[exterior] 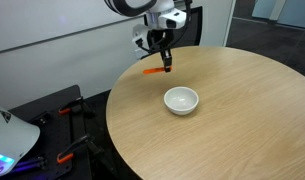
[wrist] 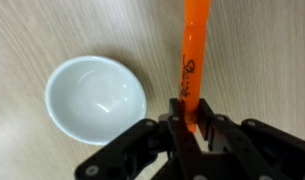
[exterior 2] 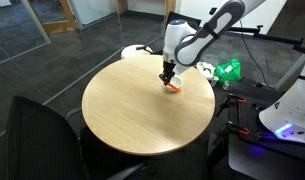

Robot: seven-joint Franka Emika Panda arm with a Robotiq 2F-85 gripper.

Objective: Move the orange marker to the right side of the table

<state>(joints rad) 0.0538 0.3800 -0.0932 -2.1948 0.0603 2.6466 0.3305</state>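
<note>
Black fingers (wrist: pixel 174 125) filled the bottom of the wrist view, drawn in tight on the orange marker (wrist: pixel 195 50) near one of its ends, with no gap showing on either side. From where I stood it looked like a firm pinch. The marker ran straight out from them over the pale wood of the worktop (wrist: pixel 52 30), just beside the white bowl (wrist: pixel 95 97) but not touching it. In an exterior view it appeared close to the rim of the worktop (exterior: pixel 242 120), but it had already left the surface. I judged the grasp made and the rest to do: the carry across to the right side, the release. The marker itself was a thin, bright orange stick, smooth and glossy, with small dark lettering along its barrel, too blurred to read.
</note>
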